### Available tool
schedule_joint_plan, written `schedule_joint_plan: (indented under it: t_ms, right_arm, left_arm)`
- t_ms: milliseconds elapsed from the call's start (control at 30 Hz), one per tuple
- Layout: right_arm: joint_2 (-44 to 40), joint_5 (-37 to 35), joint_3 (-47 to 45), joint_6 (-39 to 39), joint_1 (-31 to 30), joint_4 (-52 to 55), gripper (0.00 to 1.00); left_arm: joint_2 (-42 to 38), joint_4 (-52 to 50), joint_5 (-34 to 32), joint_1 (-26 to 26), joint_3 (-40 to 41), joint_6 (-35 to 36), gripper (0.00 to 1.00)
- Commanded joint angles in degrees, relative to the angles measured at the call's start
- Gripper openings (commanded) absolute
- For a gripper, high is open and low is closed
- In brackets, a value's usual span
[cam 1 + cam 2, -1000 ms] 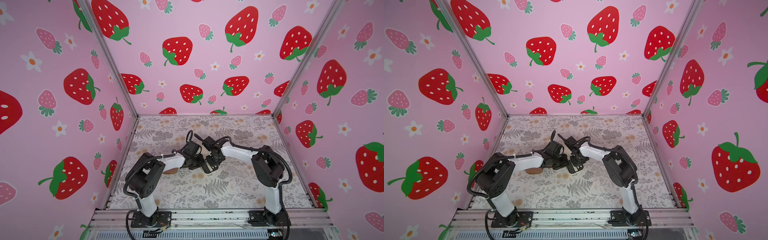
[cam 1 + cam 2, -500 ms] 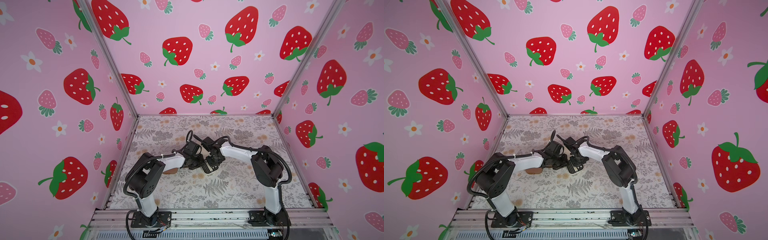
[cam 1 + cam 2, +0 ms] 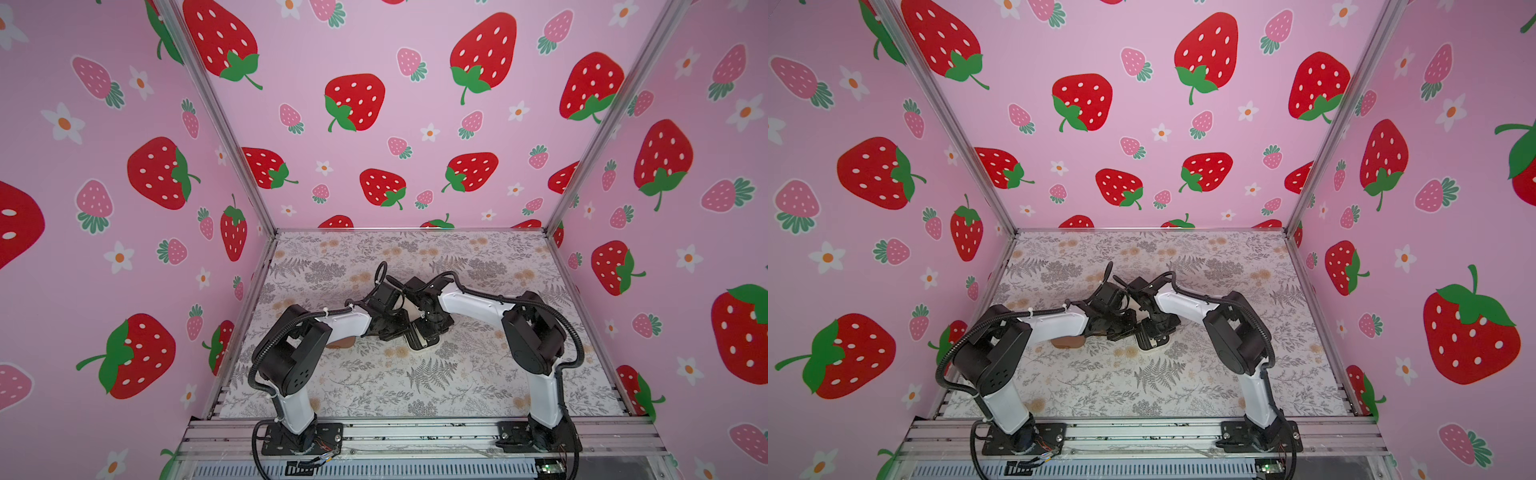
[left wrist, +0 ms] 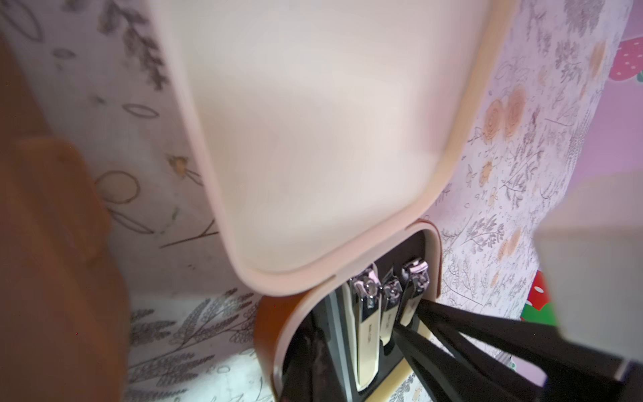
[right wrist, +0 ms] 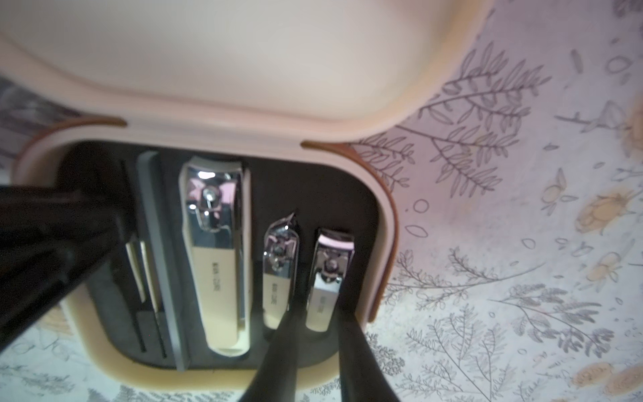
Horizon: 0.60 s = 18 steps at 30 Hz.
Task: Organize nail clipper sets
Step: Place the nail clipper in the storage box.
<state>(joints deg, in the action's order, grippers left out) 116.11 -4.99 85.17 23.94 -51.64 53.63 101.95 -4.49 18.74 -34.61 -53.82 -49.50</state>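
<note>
status: open case sits about mid-table, lid standing up on its 12 o'clock side, cream lining, brown outer shell. Its tray looks full: large clipper, medium clipper, small clipper in the end slot at 3 o'clock, then grey file and two slim tools toward 9 o'clock. The right gripper comes in from about 4 o'clock, jaws parted, one finger each side of the small clipper, which lies flat in its slot. Can't tell if the pads touch it; my read is drop-off, not a pick, since the other slots are filled. The left gripper is clenched, tip down at the tray's 9 o'clock end, probably bracing the case; nothing visibly pinched. So this set is nearly done: remaining is clear both arms and drop the lid. A brown case lies at 9 o'clock of the open one, mostly under the left arm, looks closed. Third case not visible, state unknown
</note>
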Motion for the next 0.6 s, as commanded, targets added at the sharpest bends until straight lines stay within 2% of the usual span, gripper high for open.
schedule_joint_plan:
  t_ms: [0,267,433,567]
  right_arm:
    - [-0.5,-0.6,1.6,-0.4,-0.3,4.2,0.24]
    - [-3.5,-2.2,3.9,-0.5,-0.3,2.4,0.25]
    - [-4.8,-4.0,3.7,-1.1,0.0,-2.3,0.26]
    - [-3.2,-3.4,4.7,-1.9,1.1,-3.8,0.21]
  left_arm:
    - [1.9,-1.6,-1.7,0.2,-0.4,0.0,0.00]
    - [1.9,-1.5,-1.5,0.2,-0.3,-0.1,0.00]
    - [1.9,-1.4,-1.5,0.2,-0.2,-0.1,0.00]
    - [2.0,-1.4,-1.5,0.2,-0.2,-0.1,0.00]
